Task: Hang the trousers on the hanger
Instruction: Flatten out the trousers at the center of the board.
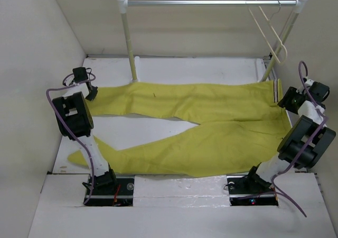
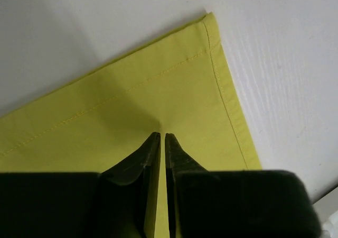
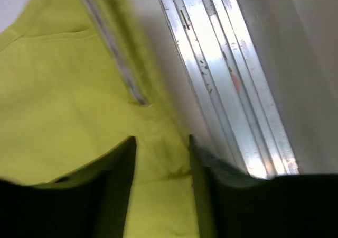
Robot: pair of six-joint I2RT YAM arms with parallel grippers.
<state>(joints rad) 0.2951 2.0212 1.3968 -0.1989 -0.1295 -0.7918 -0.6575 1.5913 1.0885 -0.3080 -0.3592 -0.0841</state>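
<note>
The mustard-yellow trousers (image 1: pixel 211 127) lie flat on the white table, waistband at the right and legs spread to the left. My left gripper (image 1: pixel 92 93) is at the far leg's hem. In the left wrist view it (image 2: pixel 162 135) is shut on nothing, just above that cloth (image 2: pixel 132 90) near the hem corner. My right gripper (image 1: pixel 282 99) is at the waistband by the striped tab (image 1: pixel 277 90). In the right wrist view it (image 3: pixel 161 138) is open, with the jaws astride the cloth's edge (image 3: pixel 63 90). The cream hanger (image 1: pixel 269 29) hangs on the rail at the far right.
A metal rail (image 1: pixel 211 2) on two white posts spans the back of the table. White walls close in on the left, right and back. An aluminium track (image 3: pixel 227 74) runs along the table's right edge beside my right gripper.
</note>
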